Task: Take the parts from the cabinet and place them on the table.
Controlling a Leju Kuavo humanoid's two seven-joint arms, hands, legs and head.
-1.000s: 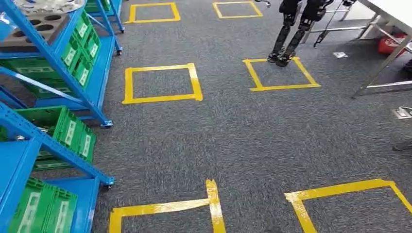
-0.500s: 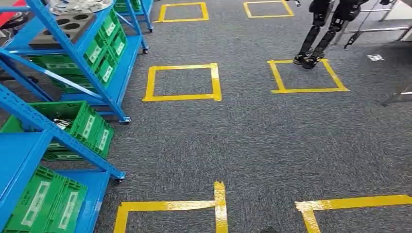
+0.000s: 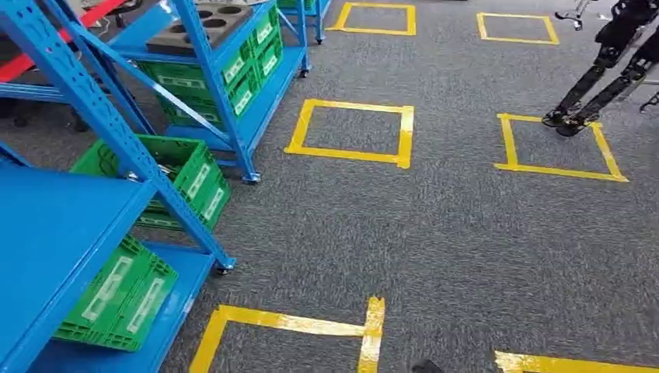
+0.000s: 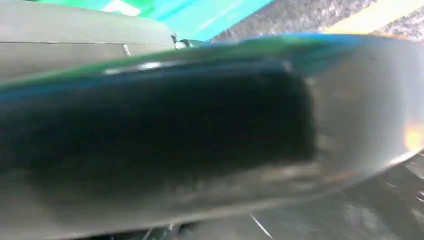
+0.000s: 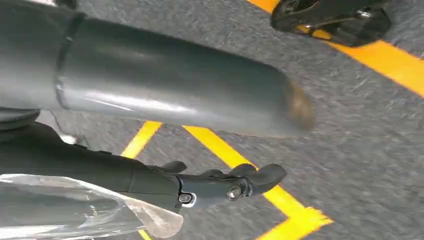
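I see the blue cabinet [image 3: 116, 148] on my left; my right hand [image 5: 225, 187] hangs over carpet, apparently holding nothing; the left hand's state I can't tell.

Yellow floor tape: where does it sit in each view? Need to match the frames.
Head view: yellow tape forms squares on the grey carpet, right of the blue cabinet.
Left wrist view: one blurred strip on the carpet, near the cabinet.
Right wrist view: lines run behind the right hand.
Shared landmark: the grey carpet.
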